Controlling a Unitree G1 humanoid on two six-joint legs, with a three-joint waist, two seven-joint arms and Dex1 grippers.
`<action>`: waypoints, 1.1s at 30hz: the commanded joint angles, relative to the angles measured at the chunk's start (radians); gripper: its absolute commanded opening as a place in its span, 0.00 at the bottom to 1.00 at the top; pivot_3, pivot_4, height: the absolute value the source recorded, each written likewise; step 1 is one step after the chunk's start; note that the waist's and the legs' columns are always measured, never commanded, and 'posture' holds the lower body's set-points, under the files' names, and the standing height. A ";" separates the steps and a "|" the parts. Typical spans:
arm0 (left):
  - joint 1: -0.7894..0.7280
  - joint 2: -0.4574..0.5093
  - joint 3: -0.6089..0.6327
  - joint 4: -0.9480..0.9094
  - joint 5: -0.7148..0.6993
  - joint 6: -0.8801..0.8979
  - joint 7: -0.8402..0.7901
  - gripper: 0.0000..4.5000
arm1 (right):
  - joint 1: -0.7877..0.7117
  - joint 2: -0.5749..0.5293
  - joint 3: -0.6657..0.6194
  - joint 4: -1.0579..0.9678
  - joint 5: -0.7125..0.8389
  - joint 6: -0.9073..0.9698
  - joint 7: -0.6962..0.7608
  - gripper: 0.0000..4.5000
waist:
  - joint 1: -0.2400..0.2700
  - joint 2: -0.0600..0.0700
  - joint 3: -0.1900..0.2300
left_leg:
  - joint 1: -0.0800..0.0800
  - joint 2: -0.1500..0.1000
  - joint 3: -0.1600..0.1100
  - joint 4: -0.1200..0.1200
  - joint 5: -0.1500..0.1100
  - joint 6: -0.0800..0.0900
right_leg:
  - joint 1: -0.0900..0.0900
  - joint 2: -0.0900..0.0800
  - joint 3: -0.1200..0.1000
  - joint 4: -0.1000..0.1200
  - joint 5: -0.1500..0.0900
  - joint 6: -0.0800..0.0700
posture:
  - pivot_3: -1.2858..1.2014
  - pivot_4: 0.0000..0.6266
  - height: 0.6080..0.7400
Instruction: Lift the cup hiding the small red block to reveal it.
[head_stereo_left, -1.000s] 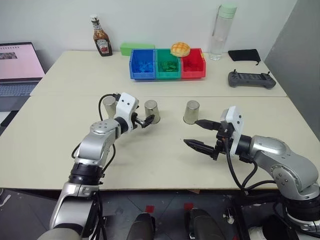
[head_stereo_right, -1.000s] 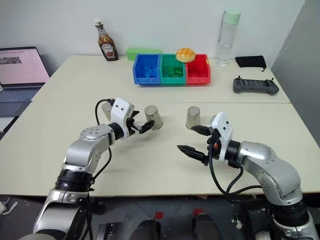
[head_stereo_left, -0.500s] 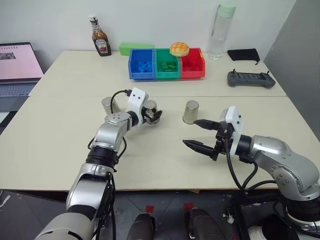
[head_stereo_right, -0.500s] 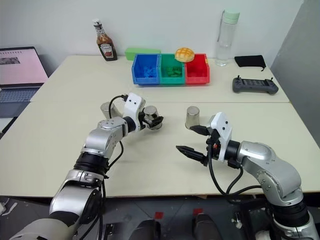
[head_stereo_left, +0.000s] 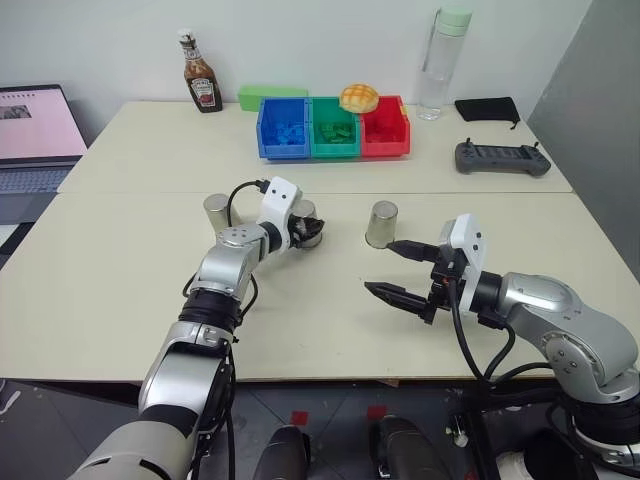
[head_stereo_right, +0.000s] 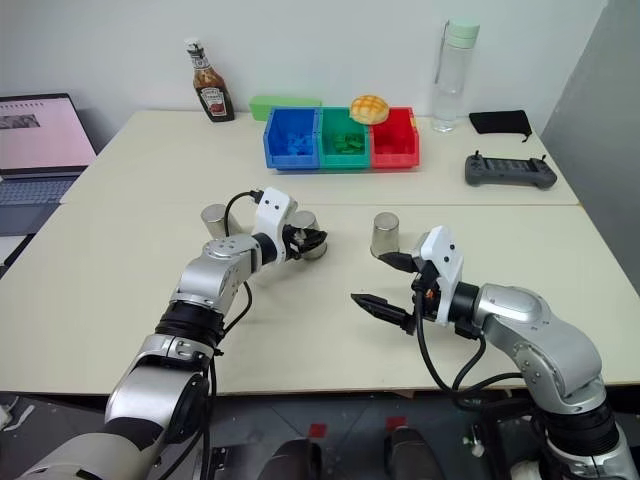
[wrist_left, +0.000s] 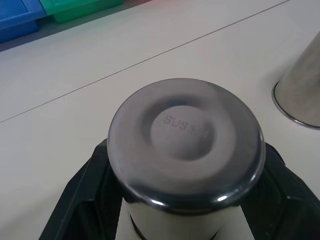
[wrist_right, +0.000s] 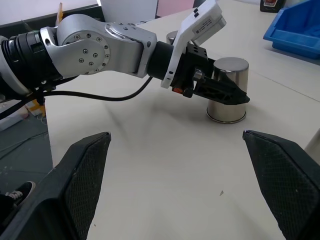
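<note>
Table (head_stereo_left: 120, 280) w/ three inverted metal cups in a row – L gripper (head_stereo_left: 306, 231) clenched on the middle cup (head_stereo_left: 307, 221), R gripper (head_stereo_left: 398, 268) spread, idle nearby. Cup: prob. light, rigid, slick – grip mid-wall.

Cream table (head_stereo_left: 130, 270) bearing three inverted metal cups (head_stereo_left: 382, 223), coloured bins (head_stereo_left: 334, 130), ketchup bottle (head_stereo_left: 203, 87), water bottle (head_stereo_left: 440, 66), controller (head_stereo_left: 502, 158).
</note>
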 joint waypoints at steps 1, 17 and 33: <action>0.006 0.008 0.051 -0.069 -0.026 -0.036 -0.011 0.60 | -0.003 -0.007 -0.007 -0.042 0.005 -0.018 -0.001 1.00 | -0.001 0.000 0.000 | 0.000 0.000 0.000 0.000 0.000 0.000 | 0.000 0.000 0.000 0.000 0.000 0.000 | 0.52 0.24 1.00; 0.199 0.148 0.178 -0.553 -0.094 0.070 -0.016 0.60 | 0.001 -0.006 -0.007 -0.050 0.008 -0.015 -0.004 1.00 | -0.004 0.000 0.000 | 0.000 0.000 0.000 0.000 0.000 0.000 | 0.000 0.000 0.001 0.000 0.000 0.000 | 0.52 0.24 1.00; 0.431 0.180 0.272 -0.649 -0.133 0.170 0.052 0.60 | -0.041 0.008 0.013 -0.012 0.014 -0.018 0.019 1.00 | 0.002 0.000 0.000 | 0.001 0.001 -0.001 0.000 0.000 0.000 | 0.000 0.000 0.001 0.000 0.001 0.001 | 0.52 0.24 1.00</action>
